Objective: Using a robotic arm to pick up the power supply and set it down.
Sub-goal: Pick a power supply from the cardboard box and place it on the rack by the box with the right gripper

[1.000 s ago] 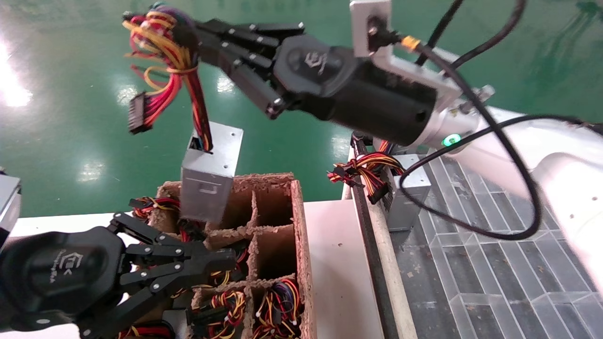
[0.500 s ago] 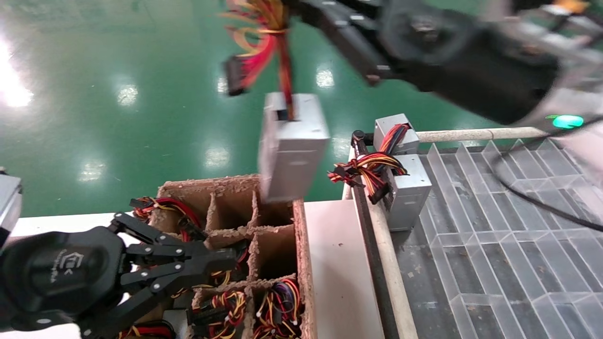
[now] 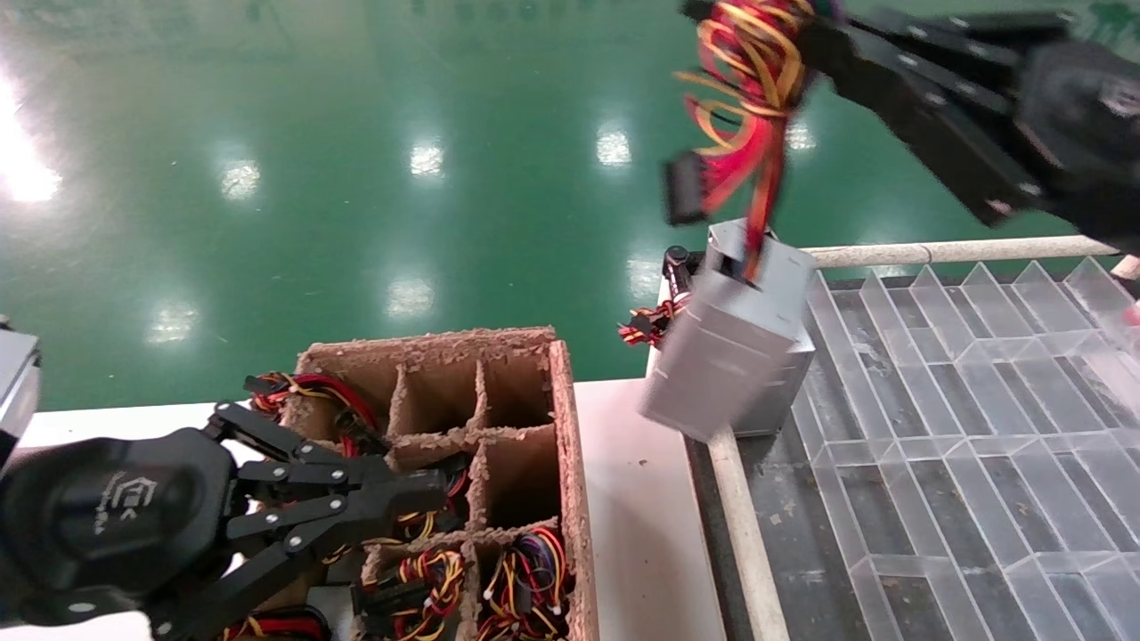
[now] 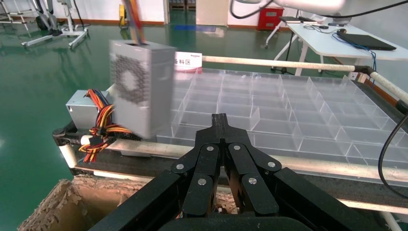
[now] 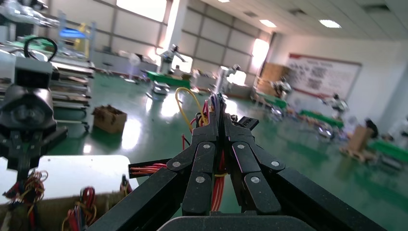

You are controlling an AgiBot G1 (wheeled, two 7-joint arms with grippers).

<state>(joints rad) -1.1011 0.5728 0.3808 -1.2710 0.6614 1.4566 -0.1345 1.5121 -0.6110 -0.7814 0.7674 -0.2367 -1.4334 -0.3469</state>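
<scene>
The silver-grey power supply (image 3: 726, 356) hangs tilted in the air over the left edge of the clear divided tray (image 3: 962, 374). It dangles by its red and yellow wire bundle (image 3: 748, 62). The robotic arm's black hand, my right gripper (image 3: 815, 36), is shut on that bundle at the top right. In the right wrist view the wires (image 5: 192, 103) run between the shut fingers of the right gripper (image 5: 219, 108). The left wrist view shows the power supply (image 4: 139, 94) hanging with its fan grille in sight. My left gripper (image 3: 436, 490) rests shut over the cardboard box (image 3: 563, 427).
A second power supply (image 4: 84, 108) with wires (image 3: 643, 328) sits at the tray's far left corner, just behind the hanging one. The cardboard box holds several wired units in its cells. A bare white table strip (image 3: 623, 499) lies between box and tray.
The right gripper has carried the power supply up out of the cardboard box and rightward, until it hangs at the tray's left edge. The left gripper has stayed still.
</scene>
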